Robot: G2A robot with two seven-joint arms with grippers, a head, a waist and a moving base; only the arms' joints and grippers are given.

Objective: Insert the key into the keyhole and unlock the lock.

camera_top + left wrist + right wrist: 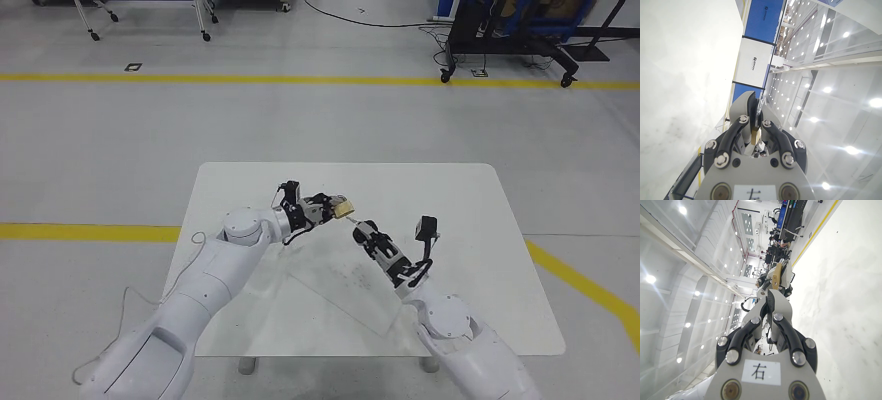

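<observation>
**Padlock held up in the left gripper, right gripper lined up at its keyhole**

I am working over a white table (500,270), and both arms meet above its middle. My left arm comes in from the near left corner and my right arm from the near right.

The left gripper (335,208) (757,106) is clenched on the brass padlock (344,209) (754,136). It holds the lock clear of the tabletop, over the centre of the table. In the left wrist view the brass body sits deep between the fingers, and the silver shackle (760,104) is pinched up near the fingertips.

The right gripper (360,232) (770,296) points at the padlock (777,277) from the near right. Its black-padded fingers are pressed together. I cannot tell whether the key is caught between them.

In the top view its tip is near the lock, with a small gap between them. From the right wrist camera the lock's end face is turned toward this gripper, and the keyhole (775,283) shows as a small dark slot just beyond the fingertips.
</observation>
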